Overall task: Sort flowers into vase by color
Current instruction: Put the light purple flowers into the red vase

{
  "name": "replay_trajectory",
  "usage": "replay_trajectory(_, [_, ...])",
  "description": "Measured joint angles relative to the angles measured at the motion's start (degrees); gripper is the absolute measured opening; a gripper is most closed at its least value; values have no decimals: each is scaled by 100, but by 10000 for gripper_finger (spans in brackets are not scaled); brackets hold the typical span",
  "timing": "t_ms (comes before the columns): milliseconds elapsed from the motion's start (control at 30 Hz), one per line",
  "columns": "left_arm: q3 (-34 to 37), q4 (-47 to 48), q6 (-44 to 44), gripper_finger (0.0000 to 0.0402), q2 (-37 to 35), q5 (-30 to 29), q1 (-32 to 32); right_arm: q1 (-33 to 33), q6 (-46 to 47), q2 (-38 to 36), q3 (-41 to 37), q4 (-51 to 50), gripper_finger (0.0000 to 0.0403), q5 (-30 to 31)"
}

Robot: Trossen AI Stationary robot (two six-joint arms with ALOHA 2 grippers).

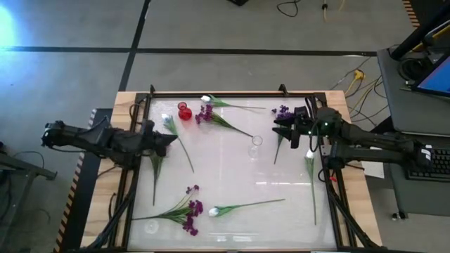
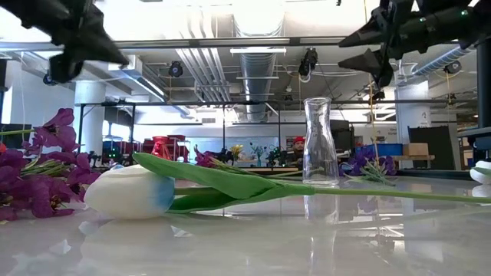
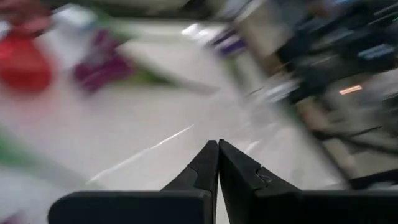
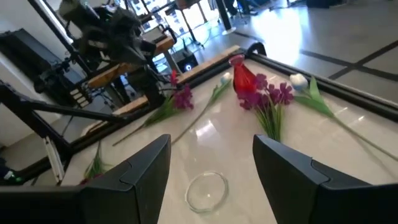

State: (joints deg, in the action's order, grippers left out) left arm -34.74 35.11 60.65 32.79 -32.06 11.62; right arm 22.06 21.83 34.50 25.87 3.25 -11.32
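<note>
A clear glass vase [image 1: 255, 145] [image 2: 320, 153] stands upright mid-table; its rim [image 4: 207, 188] shows below my right gripper. A red vase [image 1: 185, 111] [image 4: 244, 78] stands near the far edge. Purple flowers [image 1: 204, 114] and white flowers [image 1: 205, 99] lie flat about the table; a purple bunch [image 1: 191, 208] [image 2: 38, 169] and a white tulip [image 1: 214, 210] [image 2: 130, 192] lie near the near edge. My right gripper [image 1: 276, 127] [image 4: 211, 142] [image 2: 354, 50] hovers open, high and just right of the clear vase. My left gripper [image 1: 173, 141] [image 3: 218, 144] [image 2: 115, 55] hangs shut above the table's left part.
More stems lie by the right rail: a purple bloom [image 1: 283, 111] and a white bud [image 1: 310, 152] with its stalk running toward the near edge. A purple bloom [image 1: 167, 121] and a green stalk [image 1: 156, 169] lie under the left arm. A dark frame [image 1: 232, 94] rims the table.
</note>
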Motion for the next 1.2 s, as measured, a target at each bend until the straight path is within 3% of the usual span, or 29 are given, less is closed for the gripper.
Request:
replay_trajectory(100, [-540,1075,489,0,522,2,0,0,6,-10,8,-1,219,105])
replay_trajectory(200, [-839,1487,611,0,973,124,0,0,3,11,8,-3,219,123])
replay_trajectory(567, [-1325,1553,935,0,2027,726,0,0,15,55,8,-2,219,97])
replay_trajectory(833, [-1329,1821,1699,0,2462,2170,52,0,12,57,8,0,219,181])
replay_trajectory(1200, [-1329,2469,2534,0,3000,2476,406,-4,156,203,8,-111,219,236])
